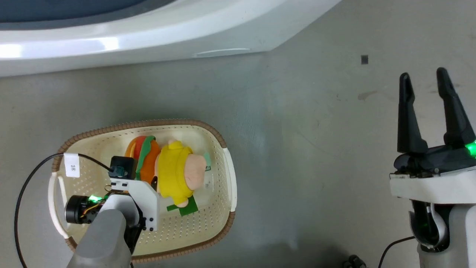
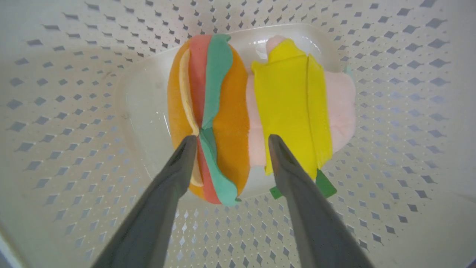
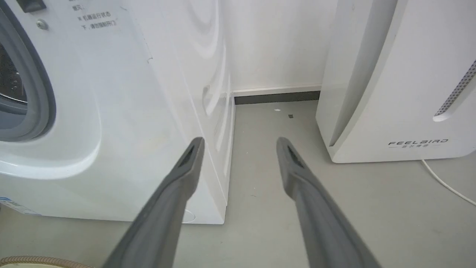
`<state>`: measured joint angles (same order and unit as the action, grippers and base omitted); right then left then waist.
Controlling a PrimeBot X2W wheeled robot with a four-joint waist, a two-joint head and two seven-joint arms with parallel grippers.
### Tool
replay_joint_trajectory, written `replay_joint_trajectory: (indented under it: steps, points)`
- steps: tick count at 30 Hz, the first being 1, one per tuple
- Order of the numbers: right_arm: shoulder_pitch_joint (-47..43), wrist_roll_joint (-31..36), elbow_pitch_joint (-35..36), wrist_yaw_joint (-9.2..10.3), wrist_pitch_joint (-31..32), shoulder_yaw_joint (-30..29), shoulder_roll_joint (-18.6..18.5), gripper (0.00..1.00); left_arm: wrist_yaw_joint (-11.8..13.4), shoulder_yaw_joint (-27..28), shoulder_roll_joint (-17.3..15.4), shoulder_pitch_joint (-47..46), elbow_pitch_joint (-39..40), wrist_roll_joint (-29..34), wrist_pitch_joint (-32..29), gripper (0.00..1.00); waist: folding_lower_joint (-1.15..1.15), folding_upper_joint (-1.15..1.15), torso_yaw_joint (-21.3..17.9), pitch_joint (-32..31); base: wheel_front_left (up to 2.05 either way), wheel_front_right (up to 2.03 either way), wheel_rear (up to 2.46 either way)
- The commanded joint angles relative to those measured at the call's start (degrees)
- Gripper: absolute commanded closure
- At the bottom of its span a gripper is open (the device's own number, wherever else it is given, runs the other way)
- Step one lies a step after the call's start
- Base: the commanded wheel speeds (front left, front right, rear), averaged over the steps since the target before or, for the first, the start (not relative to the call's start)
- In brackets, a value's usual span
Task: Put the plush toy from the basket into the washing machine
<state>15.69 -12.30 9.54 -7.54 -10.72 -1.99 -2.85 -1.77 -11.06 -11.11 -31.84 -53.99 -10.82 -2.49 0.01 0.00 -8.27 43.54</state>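
The plush toy (image 1: pixel 169 167) lies on the bottom of the cream basket (image 1: pixel 228 175), pink head to the right, burger part to the left. In the left wrist view my left gripper (image 2: pixel 232 143) hangs open just above the plush toy (image 2: pixel 260 111), one finger over the burger part and the other over the yellow top. The perforated basket (image 2: pixel 74 111) wall surrounds it. My right gripper (image 1: pixel 427 80) stands open over bare floor at the right, nothing between its fingers. The washing machine (image 1: pixel 148 41) runs along the top; its grey porthole rim (image 3: pixel 41 93) shows at the left in the right wrist view.
A white FEELBIRD appliance (image 3: pixel 401 82) stands right of the washing machine, with a gap of grey floor (image 3: pixel 267 149) between them reaching the wall. A thin white cable (image 3: pixel 446 186) trails on the floor beside it. A black cable (image 1: pixel 22 193) loops from my left wrist.
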Motion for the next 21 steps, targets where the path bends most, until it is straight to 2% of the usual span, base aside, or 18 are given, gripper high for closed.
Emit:
replay_joint_trajectory:
  steps: [1,14,15,16,21]
  points:
    - [1.44,-0.56,0.54,0.04,-0.61,-0.2,-0.02,0.0,-0.24,-0.53,-0.4,-1.84,-1.83,-0.8,0.27,0.0,-0.01,0.0,-0.27,1.14,0.0,0.0,0.0]
    - [3.61,-1.52,1.42,0.05,-2.05,-0.46,-0.02,0.0,-0.31,-2.64,-0.42,-6.13,-8.91,-2.99,0.88,0.0,-0.01,0.0,-0.79,5.01,0.0,0.0,0.0]
    - [4.02,-1.68,1.52,0.05,-2.4,-0.64,-0.02,0.0,-0.43,-3.82,-0.34,-7.21,-10.68,-2.95,1.14,0.31,-0.01,0.0,-0.77,5.62,0.0,0.0,0.0]
    - [4.13,-1.72,1.5,0.05,-2.52,-0.67,-0.02,0.0,-0.55,-4.11,-0.31,-7.55,-11.27,-3.06,1.35,1.0,-0.01,0.0,-0.76,5.73,0.0,0.0,0.0]
    - [4.51,-1.86,1.18,0.05,-3.11,-0.72,-0.02,0.0,-1.06,-5.11,0.16,-8.45,-14.19,-4.12,2.36,1.0,-0.01,0.0,-0.57,5.06,0.0,0.0,0.0]
